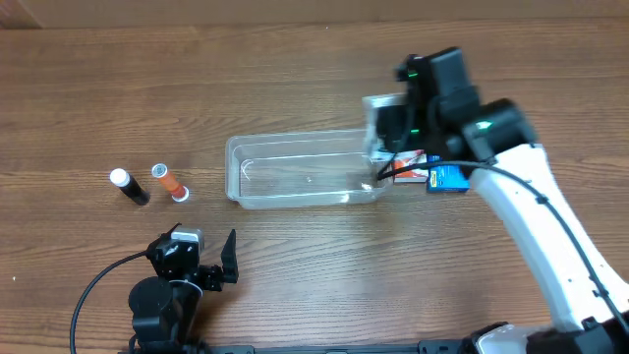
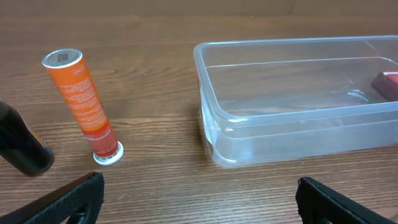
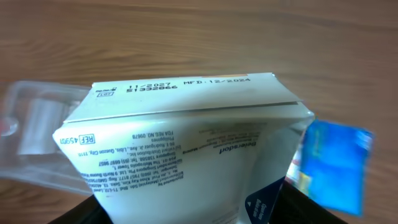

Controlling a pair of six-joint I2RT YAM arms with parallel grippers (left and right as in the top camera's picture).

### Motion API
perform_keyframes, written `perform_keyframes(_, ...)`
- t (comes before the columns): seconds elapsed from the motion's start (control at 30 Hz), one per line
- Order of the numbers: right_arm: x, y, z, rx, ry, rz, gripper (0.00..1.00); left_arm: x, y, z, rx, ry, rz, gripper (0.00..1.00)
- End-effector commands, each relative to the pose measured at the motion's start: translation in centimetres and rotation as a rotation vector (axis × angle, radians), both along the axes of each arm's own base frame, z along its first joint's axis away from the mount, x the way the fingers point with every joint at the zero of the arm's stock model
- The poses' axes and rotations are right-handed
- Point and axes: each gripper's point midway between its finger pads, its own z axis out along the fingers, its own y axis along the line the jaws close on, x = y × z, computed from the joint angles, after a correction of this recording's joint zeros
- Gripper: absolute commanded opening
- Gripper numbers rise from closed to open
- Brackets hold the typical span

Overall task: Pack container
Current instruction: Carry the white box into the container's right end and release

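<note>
Right hand [image 1: 386,138] clamped on a white printed box [image 3: 186,137], hanging over the tub's 3 o'clock end!

It's got that box held up off the surface [image 1: 314,59], and to me that reads as a line-up for lowering it into the container [image 1: 300,169]. That clear tub sits mid-surface with nothing I can make out on its floor. A blue box [image 1: 447,178] and a red-and-white pack [image 1: 408,165] lie just past the same end, at 3 o'clock. Whether the red one touches the wall, I can't tell. Over at 9 o'clock an orange tube [image 2: 81,106] and a black tube [image 2: 22,146] rest side by side, apart from the tub. Left hand [image 2: 200,183] sits at 7 o'clock, fingers spread wide and empty, facing the tub's near end. I'd guess it's parked there to stay out of the way.
</note>
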Motion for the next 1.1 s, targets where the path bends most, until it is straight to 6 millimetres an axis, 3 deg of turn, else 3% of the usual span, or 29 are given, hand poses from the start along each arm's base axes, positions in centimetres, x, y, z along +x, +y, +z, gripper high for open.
perform_keyframes(0.0,0.5,2.7,1.3,0.056,-0.055,0.012,0.66,0.0,-0.3,0.2,0.012,-0.014,-0.022,1.0)
perform_keyframes(0.1,0.8,3.8,1.5,0.068,-0.078,0.034,0.67,0.0,-0.3,0.2,0.012,-0.014,-0.022,1.0)
perform_keyframes(0.37,0.9,3.9,0.7,0.059,-0.059,0.035,0.66,0.0,-0.3,0.2,0.012,-0.014,-0.022,1.0)
perform_keyframes(0.63,1.4,4.3,-2.8,0.017,0.026,0.035,0.66,0.0,-0.3,0.2,0.012,-0.014,-0.022,1.0)
perform_keyframes(1.07,1.3,4.5,-3.9,0.003,0.053,0.041,0.67,0.0,-0.3,0.2,0.012,-0.014,-0.022,1.0)
